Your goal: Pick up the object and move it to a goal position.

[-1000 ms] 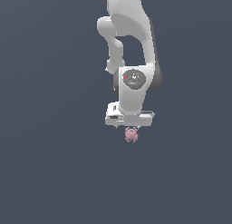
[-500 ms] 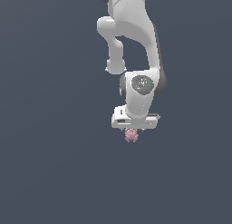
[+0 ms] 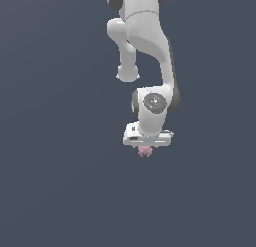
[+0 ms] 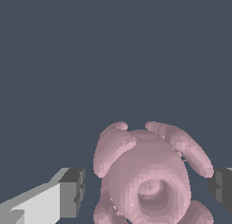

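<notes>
The dusty-pink lumpy object (image 3: 145, 150) sits directly under the white claw (image 3: 145, 147), between its two dark-tipped fingers (image 4: 72, 192), which stand spread on either side with a gap to each in the wrist view. Since half a second ago the claw has dropped closer over it and the arm (image 3: 150, 51) has leaned toward the exterior view's right, while the object has stayed put. Whether it rests on the grey desk (image 3: 55, 191) is hard to tell, probably so.

Arm (image 3: 145, 36) was glossy white, rounded link shells with dark grey bands at the joints. Wrist carried a grey circular cap (image 3: 154, 102). Hand block (image 3: 148, 136) was white and boxy. Jaws were white with dark grey pads (image 4: 72, 192).
</notes>
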You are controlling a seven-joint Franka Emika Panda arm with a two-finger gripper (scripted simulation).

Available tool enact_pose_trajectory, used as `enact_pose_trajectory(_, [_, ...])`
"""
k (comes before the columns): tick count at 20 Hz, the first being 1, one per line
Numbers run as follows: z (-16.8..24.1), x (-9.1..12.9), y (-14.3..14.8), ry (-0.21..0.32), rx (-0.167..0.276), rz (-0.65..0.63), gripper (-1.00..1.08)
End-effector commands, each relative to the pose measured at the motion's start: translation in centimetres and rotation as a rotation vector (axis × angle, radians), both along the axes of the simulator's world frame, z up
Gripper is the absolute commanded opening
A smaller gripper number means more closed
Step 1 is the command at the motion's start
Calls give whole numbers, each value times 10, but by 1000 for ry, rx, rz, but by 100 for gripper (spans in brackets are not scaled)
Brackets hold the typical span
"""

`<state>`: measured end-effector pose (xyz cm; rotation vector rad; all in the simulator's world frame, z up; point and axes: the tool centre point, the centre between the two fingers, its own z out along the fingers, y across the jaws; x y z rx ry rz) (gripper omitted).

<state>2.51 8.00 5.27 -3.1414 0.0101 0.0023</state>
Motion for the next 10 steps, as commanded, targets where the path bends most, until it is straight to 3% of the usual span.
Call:
enact_pose_trajectory(1, [-9,0,0,-1,0,0,100])
enact_pose_trajectory(5, [-13,1,1,-1,0,0,100])
enact_pose_trajectory(6, [-13,1,1,-1,0,0,-100])
enact_pose_trajectory(10, [-13,1,1,-1,0,0,-100])
